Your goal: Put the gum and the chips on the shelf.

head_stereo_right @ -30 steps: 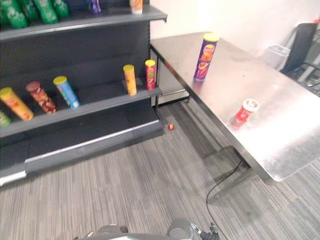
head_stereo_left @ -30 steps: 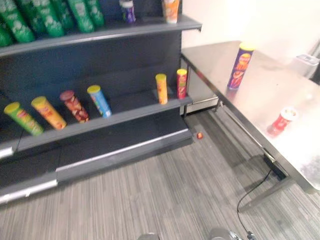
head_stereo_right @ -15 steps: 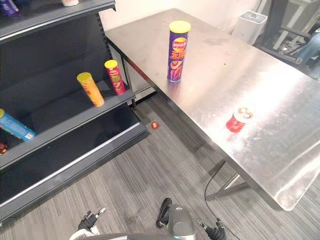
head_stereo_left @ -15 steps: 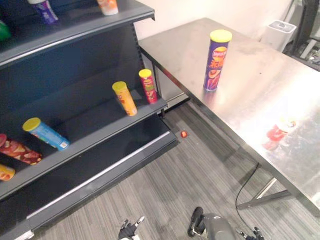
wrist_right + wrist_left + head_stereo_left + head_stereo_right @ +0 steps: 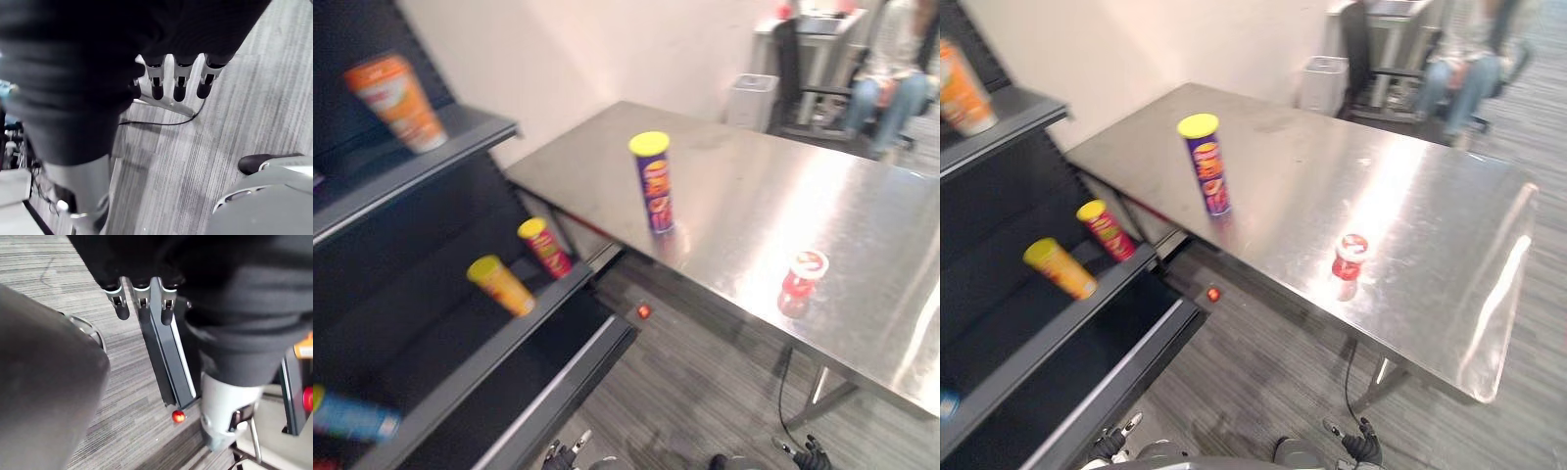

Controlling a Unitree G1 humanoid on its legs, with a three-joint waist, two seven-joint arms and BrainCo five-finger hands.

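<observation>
Neither item is on the shelf (image 5: 421,166) yet, so the whole task appears to be ahead. The chips (image 5: 654,183), a purple tube with a yellow lid, are standing upright on the counter (image 5: 754,196), toward the end that meets the shelf and a little back from the near edge. The gum (image 5: 800,282), a small red tub with a pale lid, is sitting close to the counter's near edge, farther from the shelf and well apart from the chips.

The left hand (image 5: 143,296) is hanging low over the grey floor, its fingers (image 5: 120,307) relaxed and holding nothing. The right hand (image 5: 178,73) is hanging in the same way, its fingers (image 5: 204,83) loose and empty. Both are showing at the bottom of the head views, far below the counter top and well away from either item.

The shelf is already carrying other cans: an orange one (image 5: 396,98) on the upper board, and a yellow-lidded orange can (image 5: 501,284) and a red can (image 5: 545,247) on the middle board near its end beside the counter, with bare board around them where the two items could go.

What is left, judging from this, is everything: reaching up to the counter, taking hold of one item, carrying it across to the shelf, and then repeating the same with the other.
</observation>
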